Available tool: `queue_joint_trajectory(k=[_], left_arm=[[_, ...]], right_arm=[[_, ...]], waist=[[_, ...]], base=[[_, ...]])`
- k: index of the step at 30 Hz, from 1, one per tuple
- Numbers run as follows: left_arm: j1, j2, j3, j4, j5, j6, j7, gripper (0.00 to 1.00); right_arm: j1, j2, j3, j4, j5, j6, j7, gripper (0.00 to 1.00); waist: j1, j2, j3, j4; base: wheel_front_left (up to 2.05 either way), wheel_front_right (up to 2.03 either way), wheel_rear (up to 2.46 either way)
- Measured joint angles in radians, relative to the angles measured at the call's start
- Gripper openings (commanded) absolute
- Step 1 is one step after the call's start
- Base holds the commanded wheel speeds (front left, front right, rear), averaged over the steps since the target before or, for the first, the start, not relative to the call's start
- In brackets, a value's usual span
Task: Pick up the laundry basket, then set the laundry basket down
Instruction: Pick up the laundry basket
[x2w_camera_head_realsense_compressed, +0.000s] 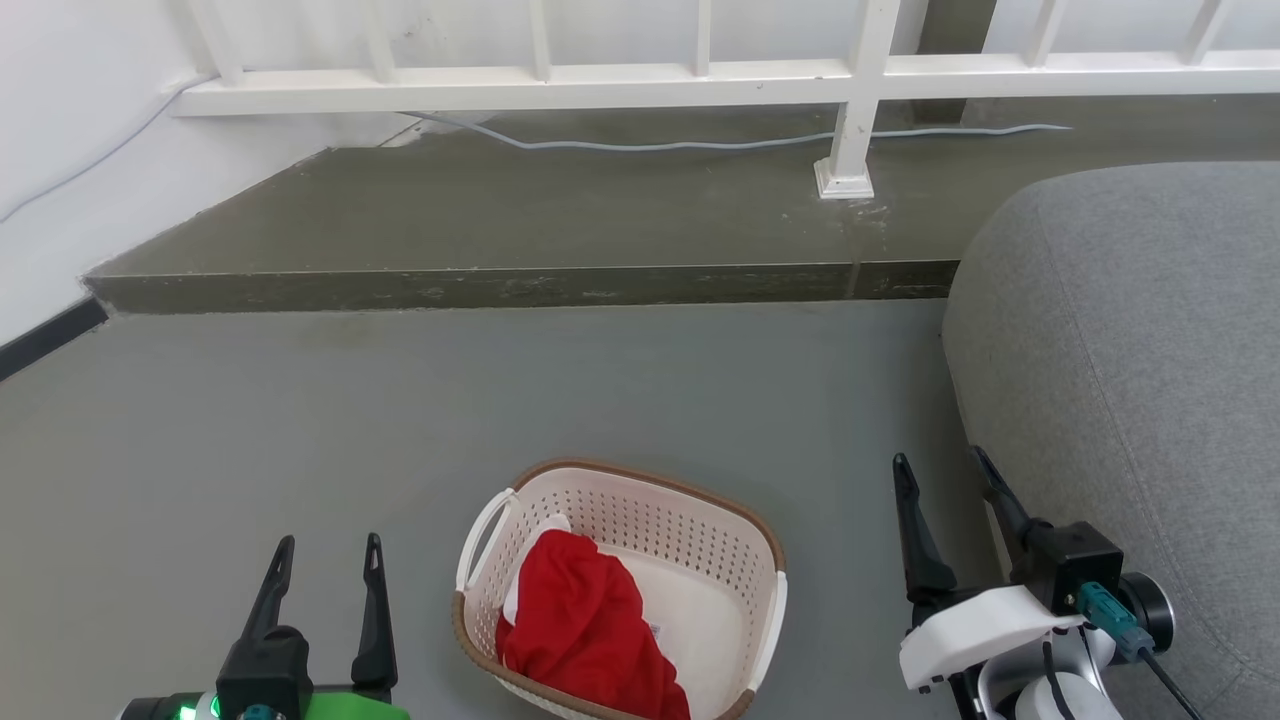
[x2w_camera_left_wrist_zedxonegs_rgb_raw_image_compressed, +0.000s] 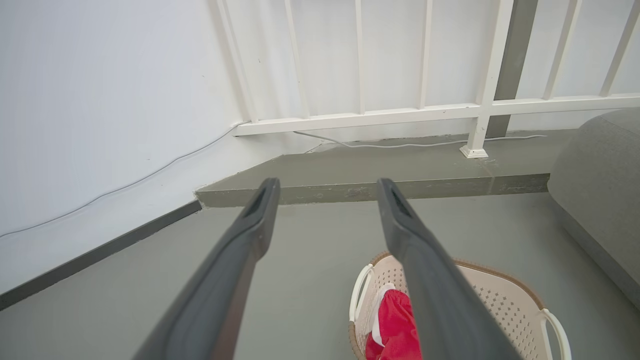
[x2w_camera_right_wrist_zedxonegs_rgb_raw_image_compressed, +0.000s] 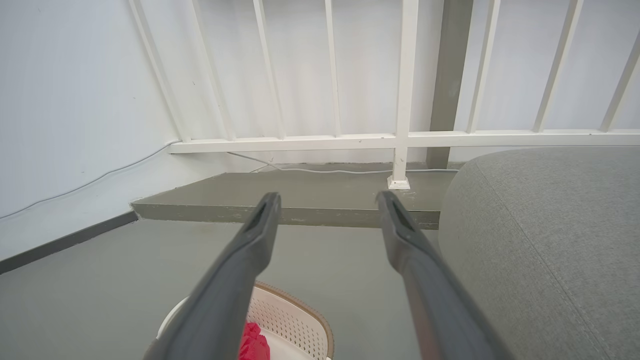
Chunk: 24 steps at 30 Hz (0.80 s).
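The laundry basket stands on the grey floor at the bottom middle of the head view, cream-white and perforated with a brown rim and white loop handles. A red cloth lies inside it. My left gripper is open, left of the basket and apart from it. My right gripper is open too, to the basket's right beside the grey cushion. In the left wrist view the basket sits at the lower right, partly behind the right finger. In the right wrist view the basket lies at the lower left, partly behind the left finger.
A raised concrete step runs across ahead, with a white railing and a pale cable on it. A large grey cushion fills the right side. A white wall with a dark skirting closes the left.
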Motion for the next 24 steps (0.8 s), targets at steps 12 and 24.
queue_joint_trajectory(k=[12,24], left_arm=[[0.0,0.0,0.002,0.004,-0.006,0.0,0.0,1.0],[0.001,0.0,0.008,0.002,-0.006,0.0,0.0,1.0]], right_arm=[[0.0,0.0,0.001,0.0,0.0,0.0,0.0,1.0],[0.003,0.0,0.003,-0.002,0.003,0.0,0.0,1.0]], waist=[[0.0,0.0,-0.003,0.001],[0.0,0.0001,0.008,0.002]], base=[[0.0,0.0,0.0],[0.0,0.0,0.0]])
